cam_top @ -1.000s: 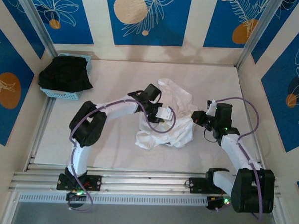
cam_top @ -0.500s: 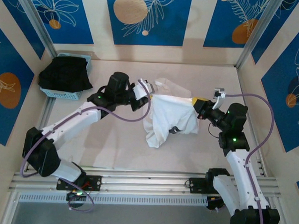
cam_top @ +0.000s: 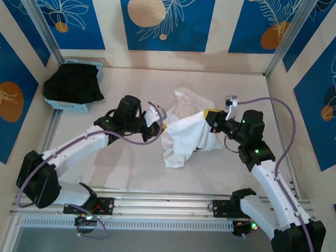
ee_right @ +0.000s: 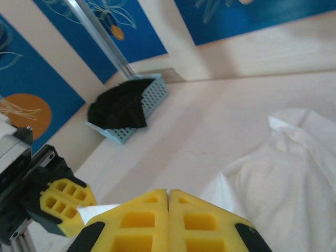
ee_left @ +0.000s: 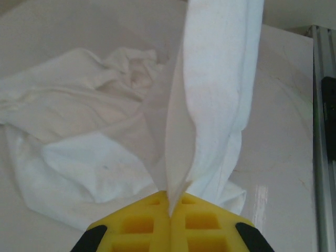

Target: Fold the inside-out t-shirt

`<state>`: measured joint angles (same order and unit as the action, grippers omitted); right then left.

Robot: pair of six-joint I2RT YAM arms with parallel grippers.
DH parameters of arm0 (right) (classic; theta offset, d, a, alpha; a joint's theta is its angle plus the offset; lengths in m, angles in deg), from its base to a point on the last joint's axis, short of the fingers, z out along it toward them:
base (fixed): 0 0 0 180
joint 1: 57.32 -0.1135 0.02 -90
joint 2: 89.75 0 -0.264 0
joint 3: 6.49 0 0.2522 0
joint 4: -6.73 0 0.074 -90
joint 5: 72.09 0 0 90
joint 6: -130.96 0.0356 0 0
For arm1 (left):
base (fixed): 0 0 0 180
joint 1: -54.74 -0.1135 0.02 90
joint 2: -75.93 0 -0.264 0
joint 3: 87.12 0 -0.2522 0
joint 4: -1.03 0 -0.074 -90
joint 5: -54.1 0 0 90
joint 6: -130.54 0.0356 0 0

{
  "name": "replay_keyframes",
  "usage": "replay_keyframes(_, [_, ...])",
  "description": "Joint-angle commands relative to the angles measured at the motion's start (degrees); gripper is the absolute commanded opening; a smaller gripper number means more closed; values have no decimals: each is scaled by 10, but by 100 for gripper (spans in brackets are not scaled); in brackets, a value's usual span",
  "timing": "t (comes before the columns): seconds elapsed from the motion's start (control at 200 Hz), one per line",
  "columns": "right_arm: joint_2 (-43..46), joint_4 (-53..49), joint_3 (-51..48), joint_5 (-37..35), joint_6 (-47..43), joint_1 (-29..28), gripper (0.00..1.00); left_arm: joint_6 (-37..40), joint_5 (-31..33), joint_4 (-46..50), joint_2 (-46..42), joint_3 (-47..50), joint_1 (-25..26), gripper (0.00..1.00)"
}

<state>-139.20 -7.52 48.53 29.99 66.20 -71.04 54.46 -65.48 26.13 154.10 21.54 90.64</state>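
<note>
T-shirt (cam_top: pixel 184 139) being held above bench (cam_top: pixel 127 158) centre, top edge being gripped by left hand (cam_top: pixel 158 124) and right hand (cam_top: pixel 212 118), both clamped on cloth; hands being held higher than moment earlier, cloth sagging; folding not begun.

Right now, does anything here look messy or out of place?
The t-shirt hangs bunched and wrinkled between the left gripper and right gripper, one part trailing on the table. A black garment overflows its blue basket.
</note>
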Motion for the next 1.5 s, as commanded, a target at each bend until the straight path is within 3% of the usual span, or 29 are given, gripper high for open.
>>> replay_keyframes(0.0, [-41, -74, 31, -49, -16, 3, 0, -32, -19, -48, 61, -11, -3, 0])
replay_keyframes(0.18, [-142, -55, 44, -79, -9, 17, 0, -94, -47, -68, 198, -104, -40, 5])
replay_keyframes(0.315, [-228, -45, 79, -79, -10, 34, 0, -167, -34, -60, 276, -175, -72, 21])
replay_keyframes(0.445, [-266, -47, 98, -76, -17, 42, 0, -224, -6, -56, 271, -161, -70, 39])
replay_keyframes(0.595, [-276, -45, 97, -75, -22, 49, 0, -307, 14, -110, 231, -82, -46, 49])
replay_keyframes(0.825, [-281, -42, 95, -69, -20, 53, 0, -380, 37, -70, 280, -133, 17, 51])
replay_keyframes(1.195, [-273, -40, 92, -61, -19, 60, 0, -398, 82, -34, 331, -167, 21, 53])
replay_keyframes(1.495, [-273, -36, 86, -57, -15, 60, 0, -404, 44, -47, 371, -204, 19, 56])
